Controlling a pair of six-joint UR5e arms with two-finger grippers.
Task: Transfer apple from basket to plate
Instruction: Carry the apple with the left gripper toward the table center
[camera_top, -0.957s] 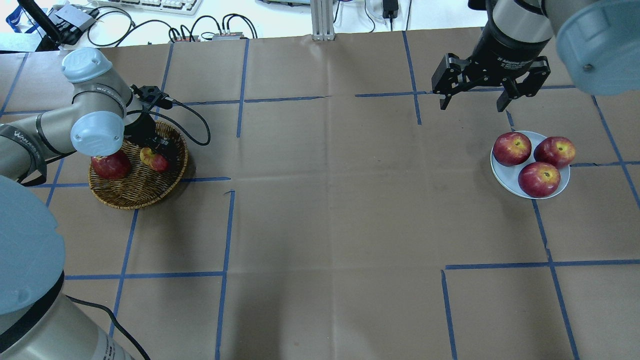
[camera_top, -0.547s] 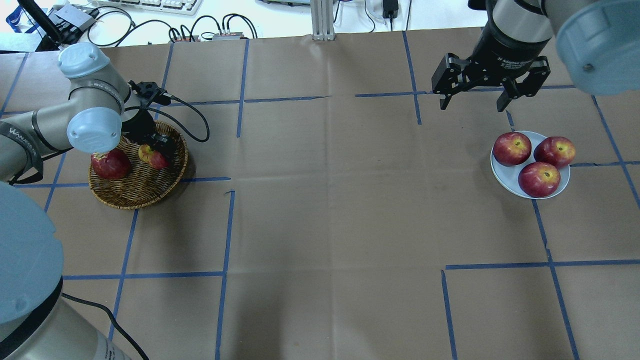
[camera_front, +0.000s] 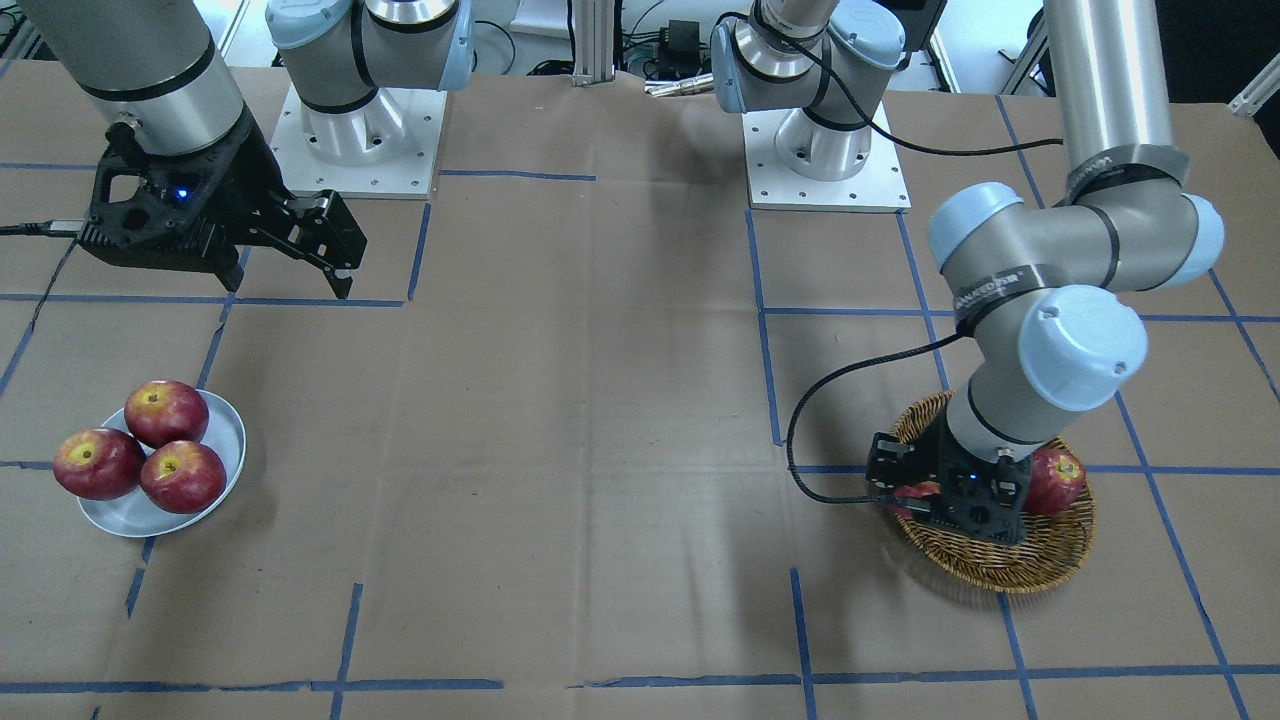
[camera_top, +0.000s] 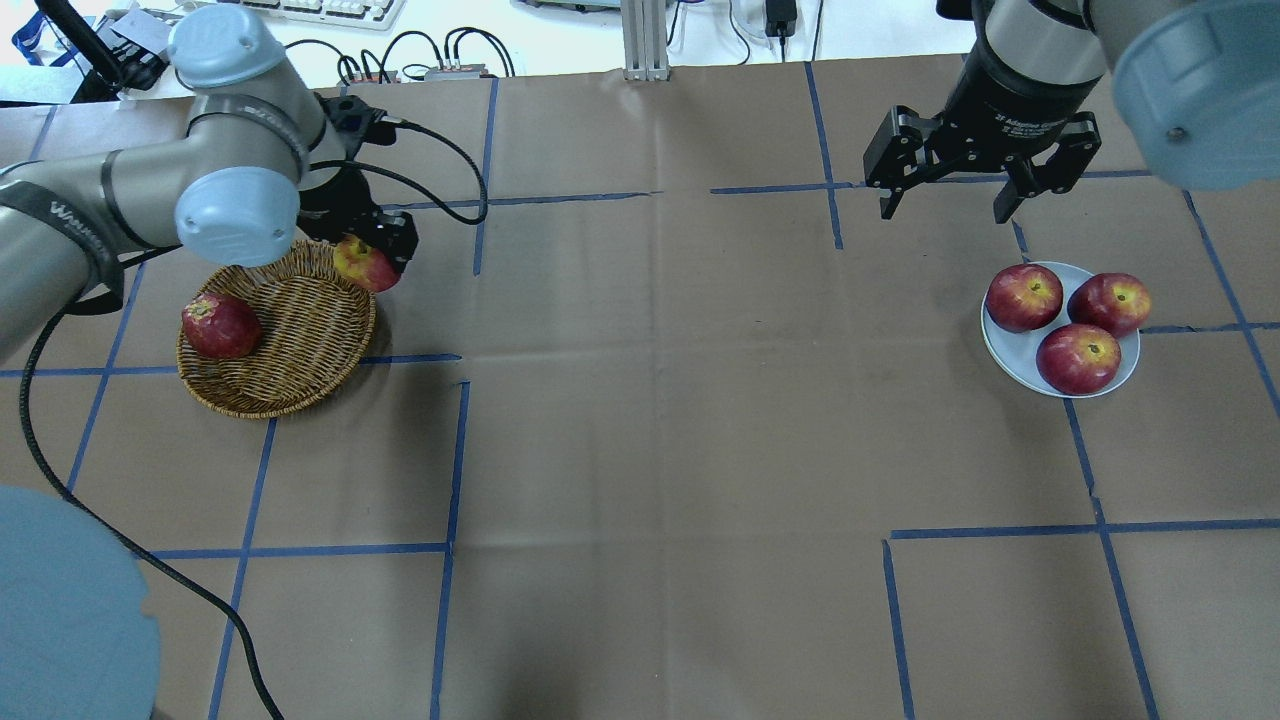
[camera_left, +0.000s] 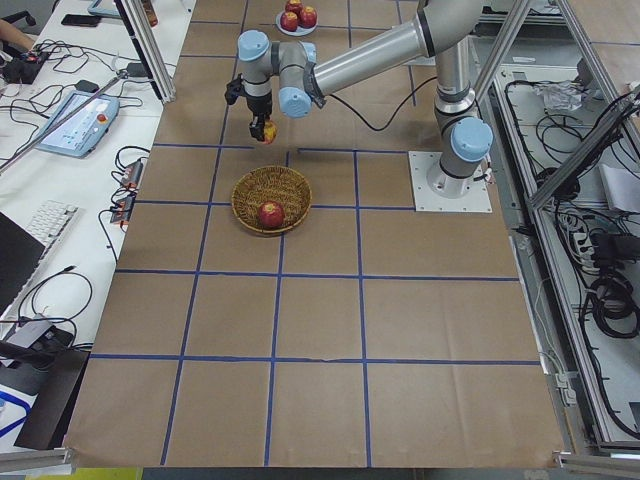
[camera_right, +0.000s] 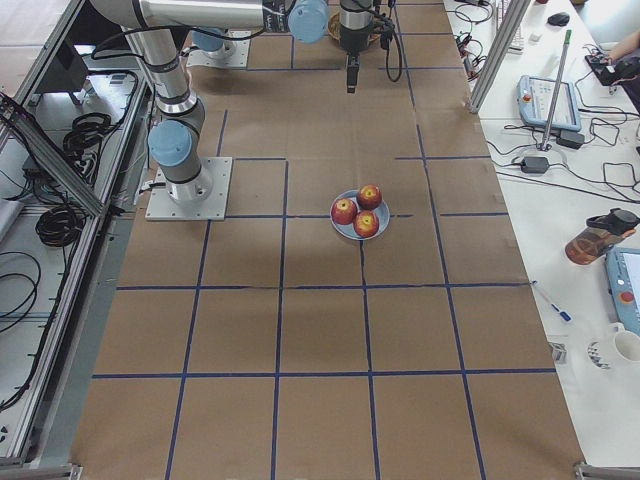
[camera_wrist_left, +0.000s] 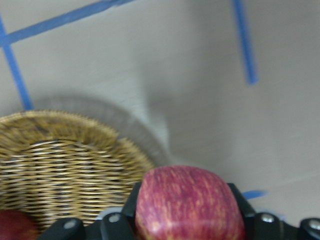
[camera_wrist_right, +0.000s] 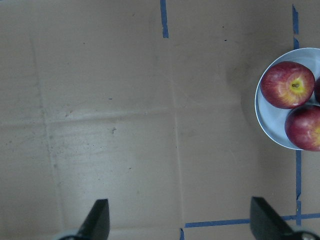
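Note:
My left gripper is shut on the pinkish-red apple and holds it above the far right rim of the wicker basket. In the left wrist view the apple sits between the fingers, with the basket below and to the left. The pale plate lies at the right with three red apples on it. My right gripper is open and empty, hovering just beyond the plate, whose edge shows in the right wrist view.
A darker red apple lies in the left part of the basket. The three apples cover most of the plate. Brown paper with blue tape lines covers the table. Cables and a keyboard lie past the far edge.
My left gripper has risen out of the basket with the apple and moved toward the far right, over the rim. The right arm has not moved.

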